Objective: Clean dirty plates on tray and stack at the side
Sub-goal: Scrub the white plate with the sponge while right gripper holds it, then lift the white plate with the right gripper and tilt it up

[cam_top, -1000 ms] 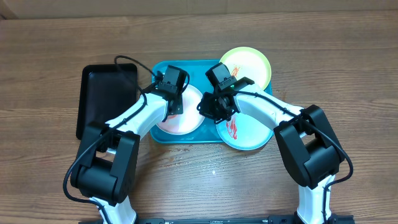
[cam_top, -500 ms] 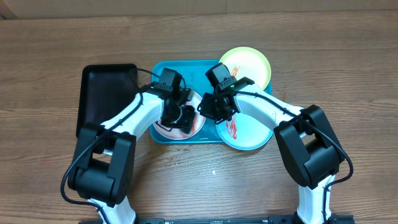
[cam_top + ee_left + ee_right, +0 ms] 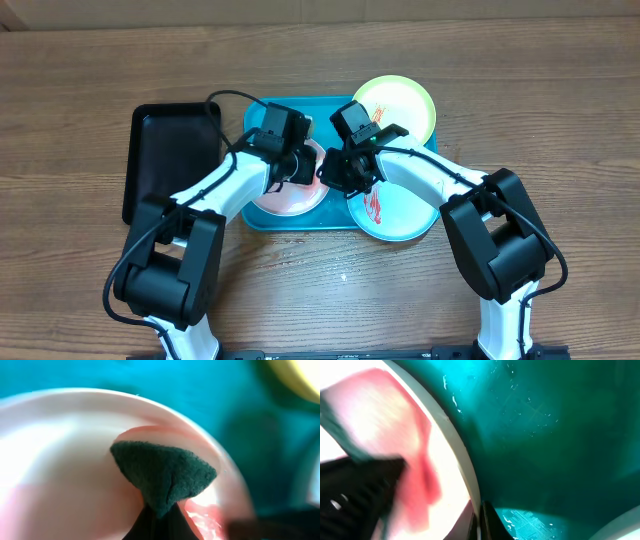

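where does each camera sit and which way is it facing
Overhead: above the table, facing straight down on the tray and both arms.
Left wrist: on the left arm, looking along the left tool at a green sponge on the white plate.
Right wrist: low over the tray, facing the white plate's rim; right tool at bottom edge.
Shared: both wrist views show the white plate and tray.

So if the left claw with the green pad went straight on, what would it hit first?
Probably the white plate: the green pad in the left gripper seems pressed on its smeared inside near the rim; depth unclear.
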{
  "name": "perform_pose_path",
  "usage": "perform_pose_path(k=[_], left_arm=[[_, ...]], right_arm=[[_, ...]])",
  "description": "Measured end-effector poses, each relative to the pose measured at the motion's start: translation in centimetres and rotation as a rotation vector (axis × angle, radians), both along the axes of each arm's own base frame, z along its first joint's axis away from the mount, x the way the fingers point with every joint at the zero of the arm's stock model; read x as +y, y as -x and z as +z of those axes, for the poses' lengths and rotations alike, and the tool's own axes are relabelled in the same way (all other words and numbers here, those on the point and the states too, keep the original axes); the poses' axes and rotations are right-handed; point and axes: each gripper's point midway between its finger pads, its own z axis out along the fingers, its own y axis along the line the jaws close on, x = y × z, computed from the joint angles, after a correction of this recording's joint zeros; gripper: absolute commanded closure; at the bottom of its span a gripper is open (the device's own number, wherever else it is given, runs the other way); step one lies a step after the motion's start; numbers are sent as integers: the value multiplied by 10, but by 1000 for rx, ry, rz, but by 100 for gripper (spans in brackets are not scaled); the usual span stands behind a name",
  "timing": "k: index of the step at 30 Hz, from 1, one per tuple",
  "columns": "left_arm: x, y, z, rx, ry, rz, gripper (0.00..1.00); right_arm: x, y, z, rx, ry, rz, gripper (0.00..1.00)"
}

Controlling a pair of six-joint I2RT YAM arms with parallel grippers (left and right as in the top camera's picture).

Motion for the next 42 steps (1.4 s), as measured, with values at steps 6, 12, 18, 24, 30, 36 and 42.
perform_pose_path(k=[6,12,18,24,30,36,42], left_arm=[[42,-11,0,-45,-188,142,96],[60,20,-3,120,-218,208,96],[53,46,12,309,-118,182,96],[42,12,81,264,6,187,96],[57,-11,127,180,67,231,96],[71,-10,126,196,67,263,96],[70,-10,126,196,66,262,96]], right_arm=[[0,0,0,-4,1,9,96],[-1,1,0,-29,10,71,89],[-1,2,-1,-74,22,179,96],[-11,12,6,-27,80,232,96],[-19,3,39,-57,160,248,96],[-54,-9,106,-175,340,198,96],[-94,-21,159,-314,541,122,96]])
